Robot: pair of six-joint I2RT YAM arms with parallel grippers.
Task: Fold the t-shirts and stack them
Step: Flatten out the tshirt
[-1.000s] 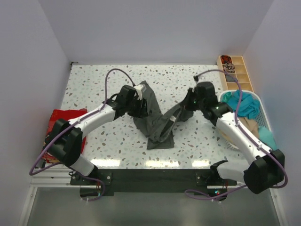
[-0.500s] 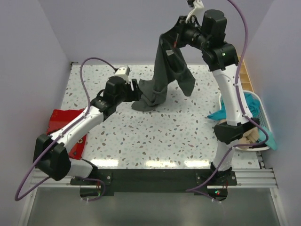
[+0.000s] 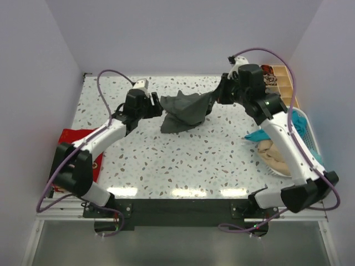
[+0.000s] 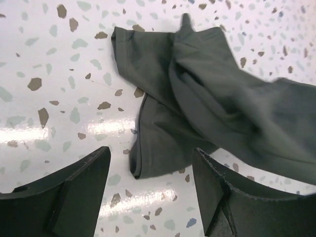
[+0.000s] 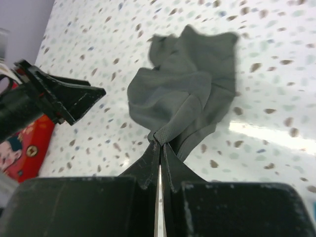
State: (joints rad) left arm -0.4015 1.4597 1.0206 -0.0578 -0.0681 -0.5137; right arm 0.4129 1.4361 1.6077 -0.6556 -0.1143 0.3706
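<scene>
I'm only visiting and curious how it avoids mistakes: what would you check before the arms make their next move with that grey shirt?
1. Right gripper pinching the grey t-shirt: ok.
2. Left gripper open, ready to grab: ok.
3. Left gripper holding cloth: not ok, empty; the shirt's edge lies below it.
4. Shirt spread flat: not ok, bunched.
5. Which part of the shirt is pinched: cannot tell.
6. Red t-shirt out of the way: ok, far left.
</scene>
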